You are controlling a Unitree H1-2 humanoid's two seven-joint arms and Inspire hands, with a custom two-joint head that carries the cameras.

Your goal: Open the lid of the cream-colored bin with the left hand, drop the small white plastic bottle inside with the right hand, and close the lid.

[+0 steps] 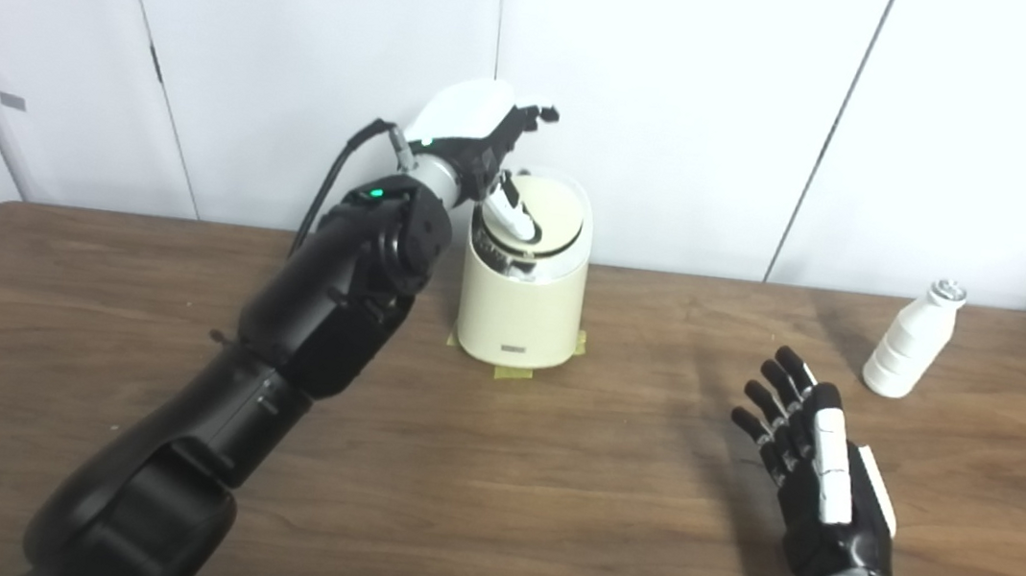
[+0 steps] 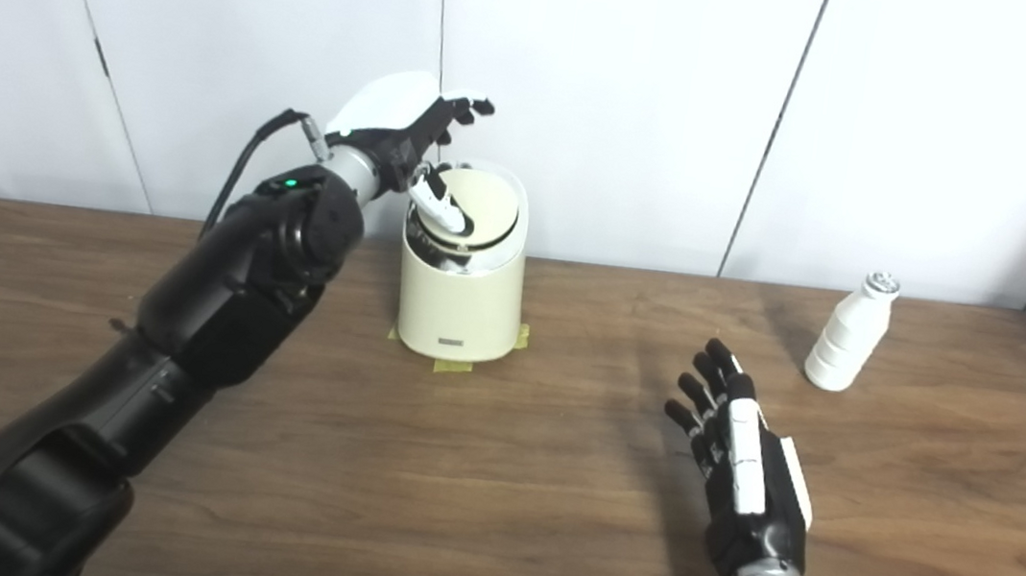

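Note:
The cream-colored bin (image 1: 520, 313) stands at the back middle of the table. Its round lid (image 1: 553, 208) is tilted, with a dark gap showing along its front edge. My left hand (image 1: 481, 144) hovers over the bin's left side. Its thumb (image 1: 513, 216) presses down on the lid near the middle of its front, while the fingers (image 1: 532, 118) spread above the lid without touching it. The small white plastic bottle (image 1: 911, 341) stands upright at the far right. My right hand (image 1: 816, 468) is open, palm turned left, low over the table and short of the bottle.
Strips of yellow tape (image 1: 515, 372) mark the bin's base on the wooden table (image 1: 548, 485). A white panelled wall (image 1: 688, 105) closes off the back. The table's far edge runs just behind the bin and the bottle.

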